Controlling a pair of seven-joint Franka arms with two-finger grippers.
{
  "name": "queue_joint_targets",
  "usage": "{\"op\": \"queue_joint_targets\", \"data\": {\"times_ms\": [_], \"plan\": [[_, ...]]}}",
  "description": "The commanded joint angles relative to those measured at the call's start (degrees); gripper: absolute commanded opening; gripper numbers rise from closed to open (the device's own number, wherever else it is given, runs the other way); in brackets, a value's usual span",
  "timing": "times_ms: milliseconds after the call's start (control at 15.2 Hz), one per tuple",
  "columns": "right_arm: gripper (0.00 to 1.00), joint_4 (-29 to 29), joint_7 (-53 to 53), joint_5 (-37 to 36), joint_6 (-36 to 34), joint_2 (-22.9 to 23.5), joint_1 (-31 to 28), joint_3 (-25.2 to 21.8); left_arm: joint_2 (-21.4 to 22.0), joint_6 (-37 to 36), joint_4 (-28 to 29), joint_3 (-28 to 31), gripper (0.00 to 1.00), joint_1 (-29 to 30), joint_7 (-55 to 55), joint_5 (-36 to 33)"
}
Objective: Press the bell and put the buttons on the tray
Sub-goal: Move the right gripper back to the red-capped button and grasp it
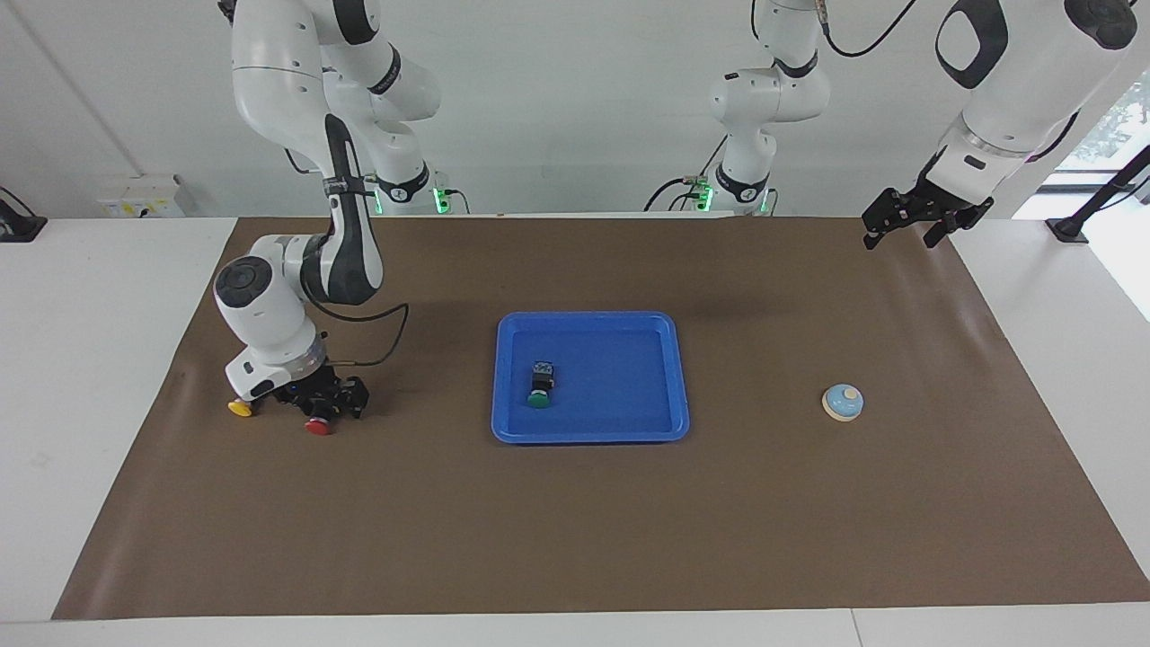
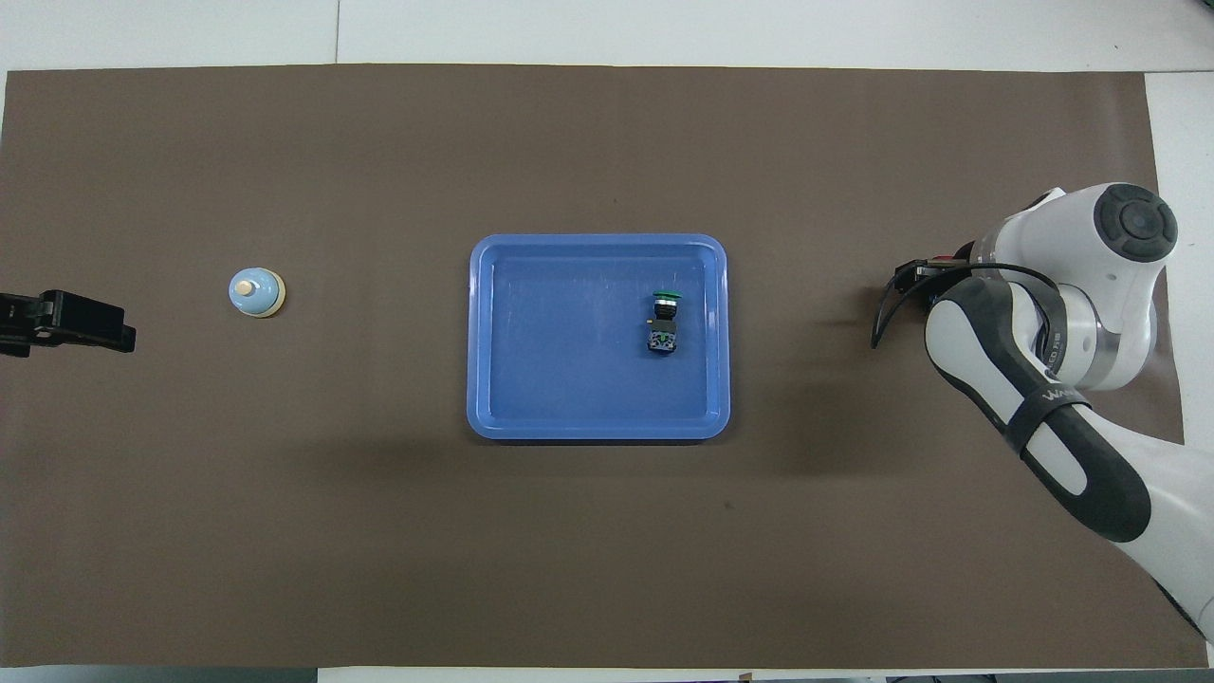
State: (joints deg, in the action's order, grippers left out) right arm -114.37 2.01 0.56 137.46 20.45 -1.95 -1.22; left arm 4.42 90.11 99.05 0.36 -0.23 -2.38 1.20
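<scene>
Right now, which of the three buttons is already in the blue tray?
The green button. It lies in the blue tray, while the red button and yellow button sit on the brown mat.

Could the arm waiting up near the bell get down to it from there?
Probably yes. The left hand hangs open over the mat's end, and the bell stands alone on bare mat with nothing between them or beside it.

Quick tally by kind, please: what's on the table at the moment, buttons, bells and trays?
Buttons: 3, green lying in the tray, red and yellow on the mat under the right pincer
Bell: 1
Tray: 1
Total: 5
</scene>
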Motion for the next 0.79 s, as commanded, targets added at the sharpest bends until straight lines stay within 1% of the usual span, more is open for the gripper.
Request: {"op": "queue_joint_targets", "data": {"times_ms": [0, 66, 131, 329, 460, 592, 723], "plan": [[0.2, -1.11, -1.75, -0.56, 0.18, -0.93, -1.03, 0.6, 0.15, -0.82, -0.79, -0.01, 1.0, 0.23, 0.01, 0.3], [0.02, -1.11, -1.84, -0.56, 0.0, -0.93, -1.12, 0.69, 0.15, -0.82, -0.79, -0.01, 1.0, 0.23, 0.01, 0.3], [0.0, -1.11, -2.1, -0.56, -0.35, -1.02, -1.38, 0.69, 0.15, -0.82, -0.79, -0.01, 1.0, 0.23, 0.01, 0.3], [0.0, -0.41, -2.98, -0.56, -1.14, -1.02, -1.47, 0.69, 0.15, -0.82, -0.79, -0.01, 1.0, 0.23, 0.01, 0.3], [0.0, 1.07, -2.98, -0.56, -3.15, -1.11, -0.78, 0.69, 0.15, -0.82, -0.79, -0.01, 1.0, 0.23, 0.01, 0.3], [0.0, 4.58, -2.63, -0.56, -7.45, -1.2, -0.33, 1.3, 0.15, -0.82, -0.79, -0.01, 1.0, 0.23, 0.01, 0.3], [0.0, 8.97, -1.58, -0.21, -12.72, -1.11, 2.73, 1.39, 0.15, -0.82, -0.79, -0.01, 1.0, 0.23, 0.01, 0.3]]}}
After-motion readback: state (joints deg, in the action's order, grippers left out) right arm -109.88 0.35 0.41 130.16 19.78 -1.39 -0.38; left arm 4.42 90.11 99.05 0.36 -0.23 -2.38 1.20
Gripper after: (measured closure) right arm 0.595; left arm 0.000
